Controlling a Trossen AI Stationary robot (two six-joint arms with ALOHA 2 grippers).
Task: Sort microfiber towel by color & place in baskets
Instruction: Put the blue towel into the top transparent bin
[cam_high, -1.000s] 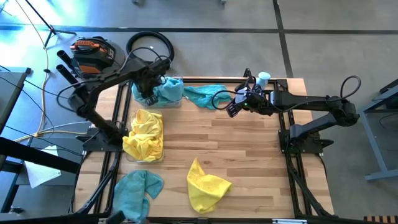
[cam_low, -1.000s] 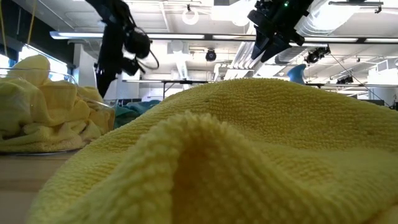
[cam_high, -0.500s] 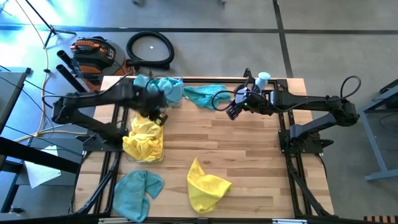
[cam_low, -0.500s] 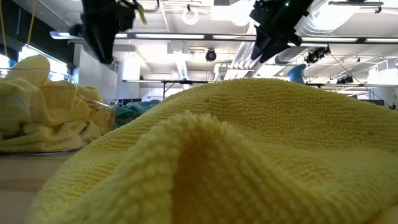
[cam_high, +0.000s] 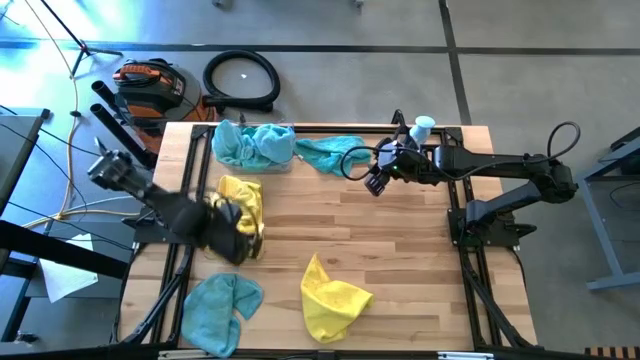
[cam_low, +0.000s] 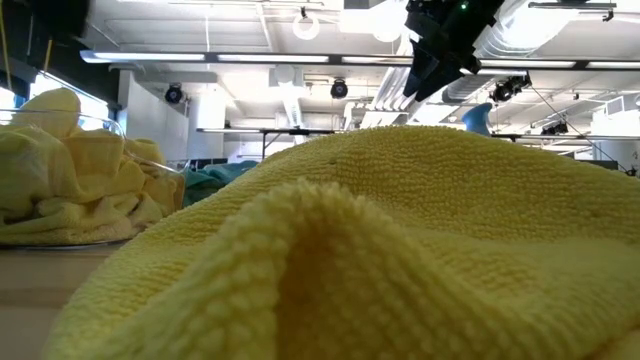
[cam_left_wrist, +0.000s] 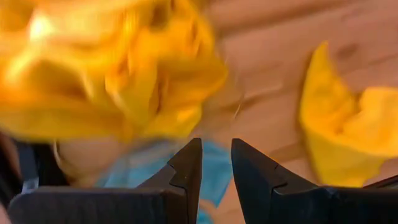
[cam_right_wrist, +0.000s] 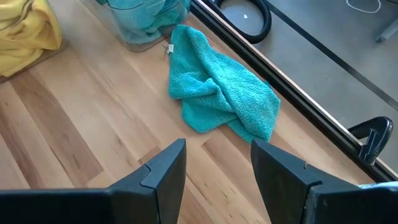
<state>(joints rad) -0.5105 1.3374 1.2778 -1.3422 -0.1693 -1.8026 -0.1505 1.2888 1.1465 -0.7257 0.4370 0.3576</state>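
In the high view, teal towels fill the far-left clear basket (cam_high: 254, 146), and one loose teal towel (cam_high: 330, 151) lies flat beside it. Yellow towels fill the second basket (cam_high: 244, 205). A teal towel (cam_high: 221, 306) and a yellow towel (cam_high: 331, 297) lie near the near edge. My left gripper (cam_high: 238, 248) hangs over the yellow basket's near end, blurred, its fingers (cam_left_wrist: 186, 167) a narrow gap apart with nothing between them. My right gripper (cam_high: 374, 181) is open above bare wood, just short of the loose teal towel (cam_right_wrist: 222, 96).
A white-and-blue bottle (cam_high: 424, 126) stands at the far edge behind the right arm. A black hose coil (cam_high: 241, 78) and an orange tool (cam_high: 148, 84) lie on the floor beyond the table. Bare wood (cam_high: 400, 260) spans the table's middle and right.
My left arm has swung fast from the teal basket at the far edge toward the near edge, ending over the yellow basket's near end. It still shows, blurred, at the low view's top left corner. The towels lie as before.
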